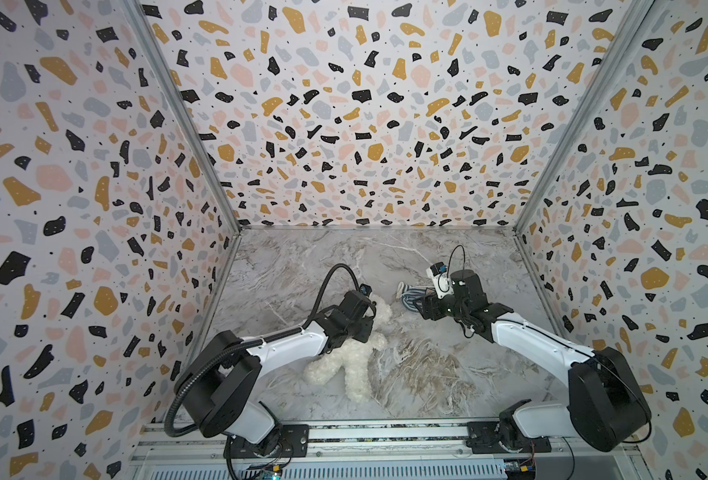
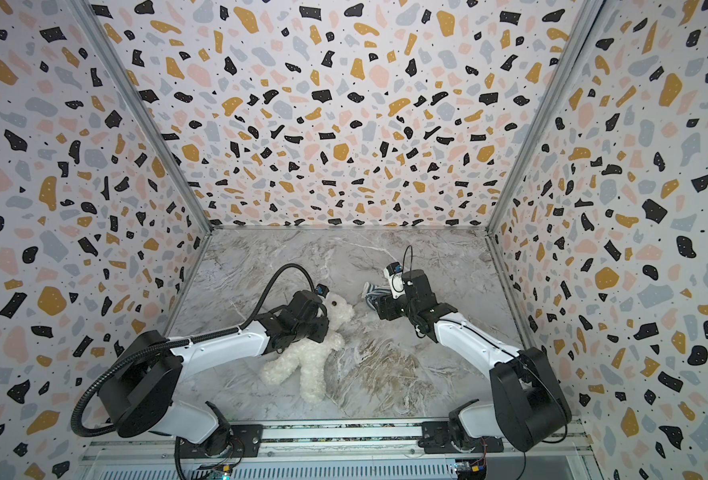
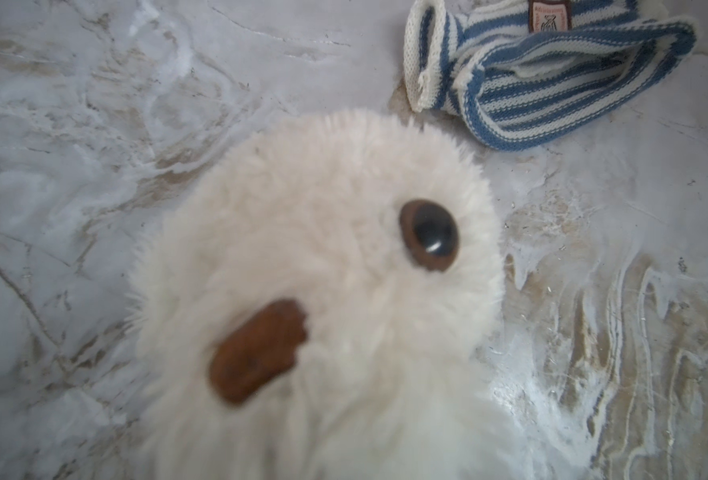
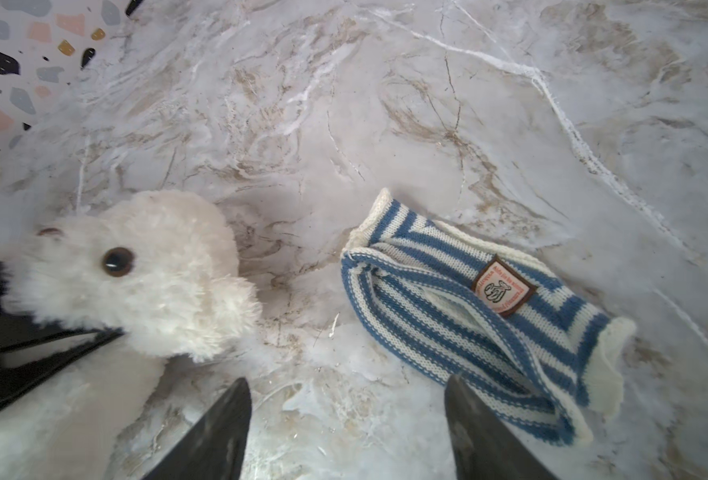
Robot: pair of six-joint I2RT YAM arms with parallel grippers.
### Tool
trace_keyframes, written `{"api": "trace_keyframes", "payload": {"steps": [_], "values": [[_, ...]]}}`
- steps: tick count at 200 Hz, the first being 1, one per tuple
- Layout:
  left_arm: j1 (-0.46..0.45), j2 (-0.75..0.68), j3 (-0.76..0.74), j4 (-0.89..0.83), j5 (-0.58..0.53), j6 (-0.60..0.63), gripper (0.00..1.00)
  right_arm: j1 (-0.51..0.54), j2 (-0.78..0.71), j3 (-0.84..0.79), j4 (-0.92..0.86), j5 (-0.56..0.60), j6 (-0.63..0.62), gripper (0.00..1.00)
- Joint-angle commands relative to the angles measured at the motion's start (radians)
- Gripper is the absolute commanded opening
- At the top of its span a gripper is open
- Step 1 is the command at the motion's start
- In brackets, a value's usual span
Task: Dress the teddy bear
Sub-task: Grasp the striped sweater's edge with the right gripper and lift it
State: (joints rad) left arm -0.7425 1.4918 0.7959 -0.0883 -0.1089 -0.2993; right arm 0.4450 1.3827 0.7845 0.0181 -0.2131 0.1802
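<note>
Teddy bear — legs in both top views; left wrist, face only

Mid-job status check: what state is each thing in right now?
teddy bear: lying face up on the table, undressed.
striped shirt: crumpled on the table beside the bear's head, badge up.
left gripper: at the bear's neck; grip cannot be told.
right gripper: open, empty, at the shirt.
</note>
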Motion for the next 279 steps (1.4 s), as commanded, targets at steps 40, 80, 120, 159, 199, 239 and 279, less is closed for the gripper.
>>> {"api": "trace_keyframes", "payload": {"steps": [40, 80, 120, 159, 199, 239, 279], "values": [[-0.004, -0.081, -0.066, 0.064, -0.008, -0.024, 0.12, -0.022, 0.172, 0.123, -0.019, -0.023, -0.056, 0.68], [-0.003, -0.119, -0.092, 0.061, -0.026, -0.035, 0.10, -0.020, 0.257, 0.137, -0.008, -0.037, -0.052, 0.66], [0.004, -0.136, -0.108, 0.082, -0.031, -0.049, 0.10, -0.002, 0.309, 0.139, 0.007, -0.042, -0.044, 0.66], [0.011, -0.151, -0.125, 0.084, -0.039, -0.054, 0.11, 0.003, 0.347, 0.127, 0.029, -0.041, -0.029, 0.65], [0.019, -0.187, -0.143, 0.081, -0.049, -0.058, 0.11, 0.027, 0.376, 0.130, 0.044, -0.040, -0.016, 0.65], [0.030, -0.203, -0.152, 0.073, -0.052, -0.065, 0.13, 0.078, 0.390, 0.125, 0.087, -0.068, 0.028, 0.66], [0.047, -0.221, -0.178, 0.085, -0.052, -0.072, 0.15, 0.136, 0.433, 0.169, 0.131, -0.129, 0.074, 0.66]]}}
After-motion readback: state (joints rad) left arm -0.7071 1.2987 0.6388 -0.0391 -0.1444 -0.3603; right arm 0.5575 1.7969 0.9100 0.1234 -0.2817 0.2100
